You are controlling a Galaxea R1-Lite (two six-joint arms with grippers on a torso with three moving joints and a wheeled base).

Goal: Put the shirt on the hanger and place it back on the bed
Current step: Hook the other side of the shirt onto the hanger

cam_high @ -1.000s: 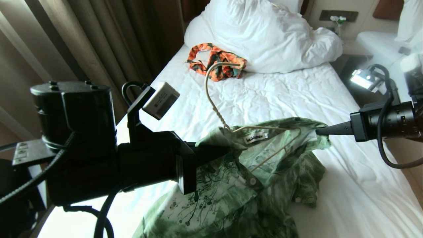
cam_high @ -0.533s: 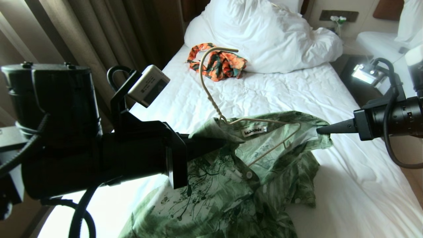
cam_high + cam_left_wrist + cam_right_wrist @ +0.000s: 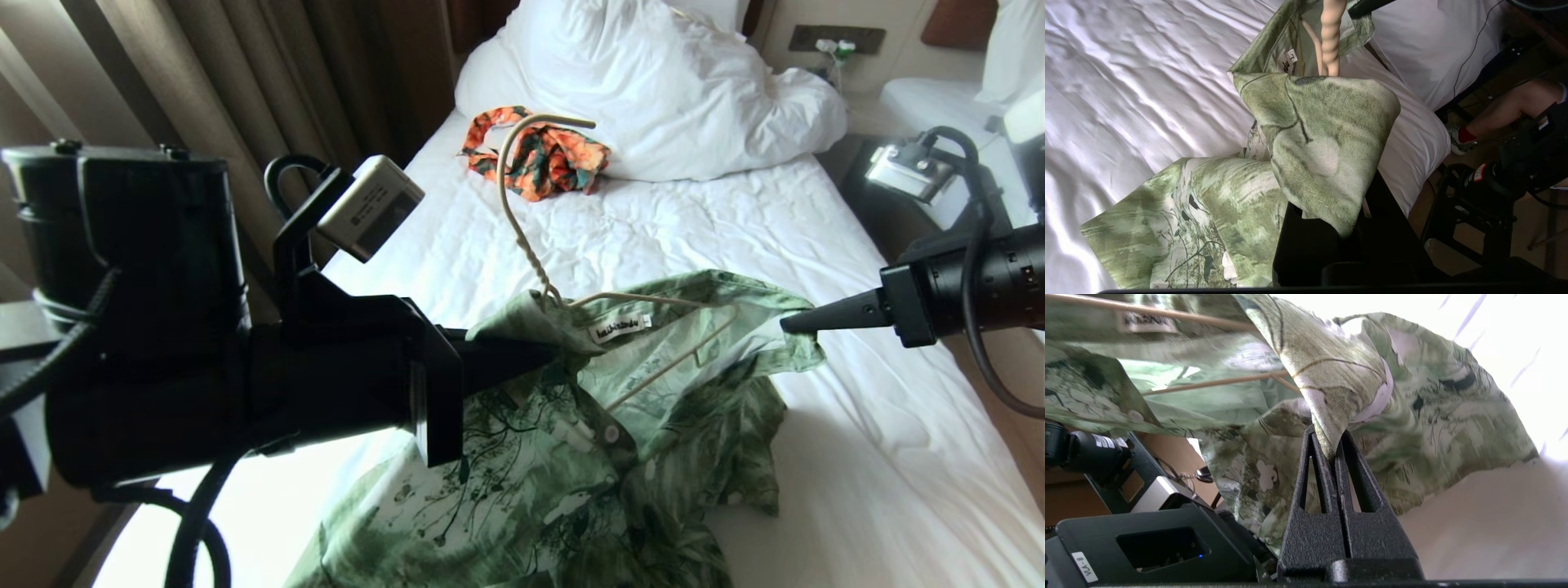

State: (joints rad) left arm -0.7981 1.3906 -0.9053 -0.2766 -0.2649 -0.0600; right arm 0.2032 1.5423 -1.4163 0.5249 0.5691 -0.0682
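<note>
The pale green leaf-print shirt [image 3: 571,457] hangs between my two grippers over the white bed [image 3: 694,220], its lower part resting on the sheet. The cream wire hanger [image 3: 522,237] sits inside the collar, with its hook standing up and its bar crossing under the white neck label. My left gripper [image 3: 555,353] is shut on the shirt [image 3: 1323,134] beside the hanger's twisted neck [image 3: 1331,41]; fabric drapes over its fingertips. My right gripper [image 3: 788,324] is shut on the other shoulder. There the right gripper [image 3: 1329,437] pinches a fold of shirt [image 3: 1412,416] near the hanger wire [image 3: 1208,381].
An orange-and-green garment [image 3: 535,155] lies by the bunched white duvet [image 3: 653,82] at the head of the bed. Brown curtains [image 3: 245,98] run along the left side. A second bed [image 3: 939,106] stands at the right. A person's leg [image 3: 1506,110] shows past the bed's edge.
The collar, the hanger's hook and my left arm have risen a little. The shirt's lower part has spread further left on the sheet. Both grips are unchanged.
</note>
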